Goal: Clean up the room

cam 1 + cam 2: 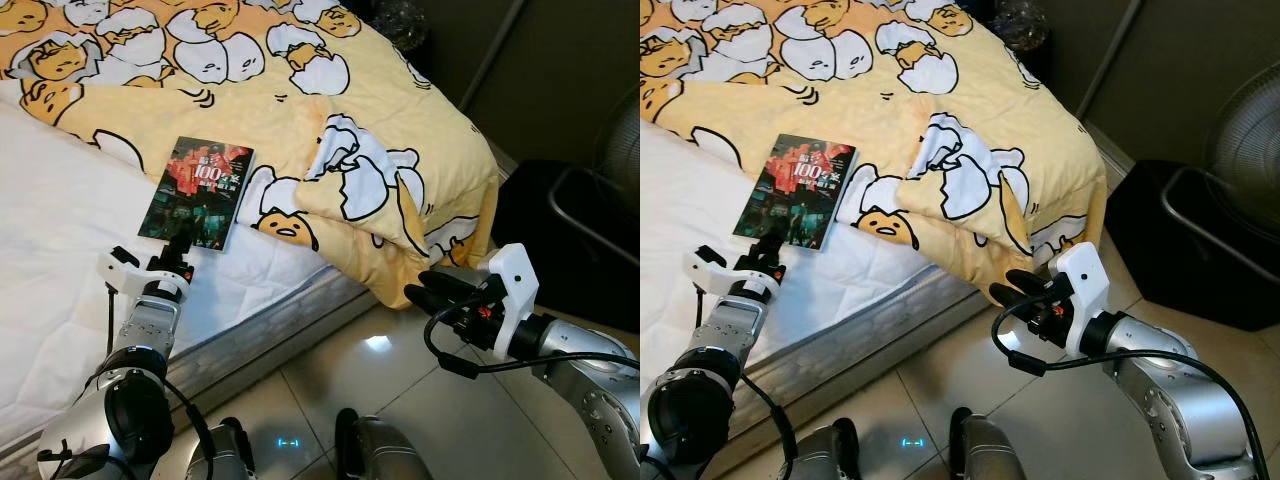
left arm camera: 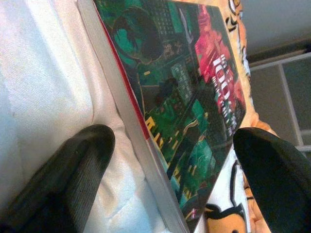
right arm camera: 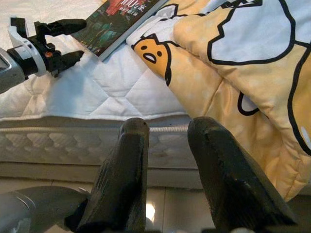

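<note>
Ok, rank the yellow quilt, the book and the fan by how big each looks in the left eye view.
1. yellow quilt, by far the largest.
2. book and fan: look alike in area; the fan is cut off at the frame edge and stands farther back, so no ranking.

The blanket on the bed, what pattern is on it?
Yellow blanket printed with white cracked eggshells and yolk characters, clearest in the left eye view.

We see even, fairly bright indoor light on the bed, with a small glare spot on the floor tiles point(image 1: 378, 344) near the mattress point(image 1: 60, 260) corner. The far right corner stays dark. Our left wrist view is soft, its near fingers point(image 2: 63, 184) blurred.
</note>
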`<state>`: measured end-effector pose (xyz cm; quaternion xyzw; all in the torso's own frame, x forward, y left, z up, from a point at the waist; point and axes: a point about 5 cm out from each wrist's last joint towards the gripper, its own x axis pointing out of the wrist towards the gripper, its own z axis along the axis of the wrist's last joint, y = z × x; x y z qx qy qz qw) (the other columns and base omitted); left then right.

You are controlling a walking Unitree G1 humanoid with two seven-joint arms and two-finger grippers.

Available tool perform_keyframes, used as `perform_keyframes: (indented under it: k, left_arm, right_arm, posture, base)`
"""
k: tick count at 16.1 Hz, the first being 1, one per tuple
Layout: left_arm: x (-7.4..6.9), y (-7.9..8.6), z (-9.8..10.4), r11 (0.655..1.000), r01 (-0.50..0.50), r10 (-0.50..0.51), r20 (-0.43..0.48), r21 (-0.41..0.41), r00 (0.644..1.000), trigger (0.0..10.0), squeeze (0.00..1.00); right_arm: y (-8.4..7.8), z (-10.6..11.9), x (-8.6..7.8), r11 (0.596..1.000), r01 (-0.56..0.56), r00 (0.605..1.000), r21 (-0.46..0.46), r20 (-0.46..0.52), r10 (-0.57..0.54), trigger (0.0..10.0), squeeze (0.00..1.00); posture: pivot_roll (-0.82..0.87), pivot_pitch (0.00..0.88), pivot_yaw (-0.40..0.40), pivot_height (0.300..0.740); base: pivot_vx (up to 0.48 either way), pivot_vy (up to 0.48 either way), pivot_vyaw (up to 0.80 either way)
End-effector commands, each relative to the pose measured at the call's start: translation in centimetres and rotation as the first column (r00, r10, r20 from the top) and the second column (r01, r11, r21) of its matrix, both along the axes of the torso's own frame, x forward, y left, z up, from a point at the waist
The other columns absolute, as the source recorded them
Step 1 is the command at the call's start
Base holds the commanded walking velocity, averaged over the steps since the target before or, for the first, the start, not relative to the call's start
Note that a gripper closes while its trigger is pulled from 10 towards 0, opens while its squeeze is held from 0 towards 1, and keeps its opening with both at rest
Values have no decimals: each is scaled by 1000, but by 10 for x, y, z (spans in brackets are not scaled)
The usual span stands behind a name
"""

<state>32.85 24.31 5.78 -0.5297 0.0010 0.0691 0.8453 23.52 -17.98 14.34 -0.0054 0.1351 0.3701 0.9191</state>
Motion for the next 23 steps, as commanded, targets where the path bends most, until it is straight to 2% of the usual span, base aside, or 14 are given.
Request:
perform_keyframes:
  k: [1, 2, 3, 7, 9, 13, 16, 18, 19, 22, 23]
  left_arm:
    - [0, -2, -1, 998, -24, 26, 21, -53, 999, 10000, 0]
    - [4, -5, 6, 998, -3, 8, 80, -68, 997, 10000, 0]
    - [6, -8, 8, 997, 24, -17, 101, -72, 995, 10000, 0]
    - [9, -17, 11, 993, 79, -66, 144, -90, 987, 10000, 0]
    - [9, -20, 8, 993, 102, -97, 93, -55, 991, 10000, 0]
    - [8, -24, 0, 997, 76, -76, -16, 4, 997, 10000, 0]
    - [12, -25, 5, 999, 46, -46, 10, -26, 999, 10000, 0]
    - [12, -24, 4, 999, 34, -33, -30, 25, 999, 10000, 0]
    - [11, -20, 3, 999, -3, 5, -50, 34, 999, 10000, 0]
    - [13, -18, 8, 999, -38, 38, -10, -8, 999, 10000, 0]
    - [18, -21, 15, 999, -2, 2, 13, 32, 1000, 10000, 0]
  right_arm:
    - [-1, 6, -2, 1000, -6, 1000, -5, 9, 6, 10000, 0]
    - [-1, 7, -2, 1000, -13, 1000, -9, 9, 13, 10000, 0]
    - [-2, 8, -1, 1000, -14, 1000, -11, 10, 14, 10000, 0]
    - [-6, 9, -6, 1000, -13, 1000, -21, 1, 13, 10000, 0]
    - [-7, 9, -8, 1000, -13, 1000, -27, -5, 13, 10000, 0]
    - [-8, 11, -13, 999, -23, 1000, -36, -15, 22, 10000, 0]
    - [-9, 13, -15, 999, -25, 1000, -37, -18, 25, 10000, 0]
    - [-8, 11, -19, 999, -21, 1000, -41, -21, 20, 10000, 0]
    - [-8, 12, -21, 999, -12, 1000, -32, -21, 11, 10000, 0]
    - [-6, 13, -19, 1000, 12, 1000, -8, -6, -12, 10000, 0]
    - [-8, 15, -12, 998, 69, 996, 6, 48, -70, 10000, 0]
  posture:
    - [-338, 246, -67, 740]
    - [-347, 244, -71, 740]
    - [-349, 246, -72, 740]
    - [-373, 235, -72, 740]
    - [-384, 231, -70, 740]
    - [-400, 233, -74, 740]
    - [-408, 242, -80, 740]
    - [-408, 266, -91, 740]
    - [-402, 282, -101, 740]
    - [-389, 299, -108, 740]
    - [-353, 328, -110, 740]
  base:
    - [0, 0, 0]
    - [0, 0, 0]
    - [0, 0, 0]
    - [0, 0, 0]
    - [0, 0, 0]
    - [0, 0, 0]
    - [0, 0, 0]
    - [0, 0, 0]
    - [0, 0, 0]
    - [0, 0, 0]
    - [0, 0, 0]
